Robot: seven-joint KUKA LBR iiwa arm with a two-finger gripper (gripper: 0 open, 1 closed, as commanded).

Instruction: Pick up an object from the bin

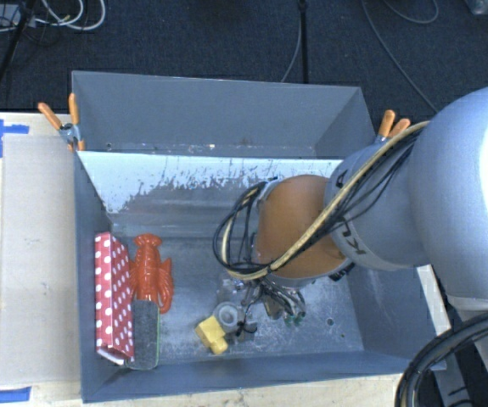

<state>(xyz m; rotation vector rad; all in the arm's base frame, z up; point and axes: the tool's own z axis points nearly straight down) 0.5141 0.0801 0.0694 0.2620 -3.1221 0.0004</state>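
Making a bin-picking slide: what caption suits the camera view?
The arm's tool hangs low in the grey metal bin beside a yellow block, apart from a red lobster-shaped toy and red white-dotted box.

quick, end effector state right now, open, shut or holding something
End effector: cannot be told whether open or shut; it is low in the bin, next to a yellow block.

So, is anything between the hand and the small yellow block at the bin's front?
Nothing clearly does. The hand hangs just right of the yellow block; a pale round bit beside it may be part of it.
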